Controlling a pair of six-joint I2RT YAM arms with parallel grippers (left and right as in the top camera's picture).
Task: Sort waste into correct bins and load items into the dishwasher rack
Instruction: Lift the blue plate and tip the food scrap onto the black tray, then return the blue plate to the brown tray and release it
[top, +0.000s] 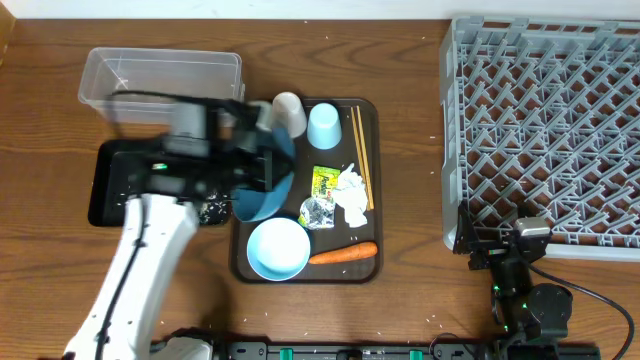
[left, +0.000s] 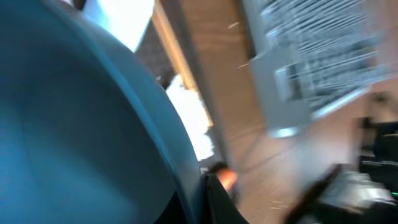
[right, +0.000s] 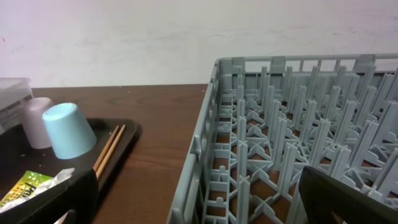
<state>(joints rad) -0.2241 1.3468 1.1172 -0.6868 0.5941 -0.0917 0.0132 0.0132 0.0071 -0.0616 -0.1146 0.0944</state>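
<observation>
Wooden table (top: 405, 150) from overhead: a grey rack (top: 545, 130) fills 2 o'clock and a brown serving tray (top: 368, 228) holds the centre. A clear tub (top: 160, 75) lies at 10 o'clock, a black tray (top: 105, 190) at 9. The blurred left gripper (top: 260, 165) clamps the tilted blue bowl (top: 262, 200) over the serving tray's left edge. The right gripper (top: 500, 245), jaws wide and empty, sits at 5 o'clock by the rack's corner. On the serving tray: bowl (top: 277, 249) at its 7 o'clock, white cup (top: 288, 113) and blue cup (top: 323, 125) at 12, chopsticks (top: 360, 155) at 2, carrot (top: 343, 254) at 5, tissue (top: 350, 192) and wrapper (top: 325, 180) mid-tray.
</observation>
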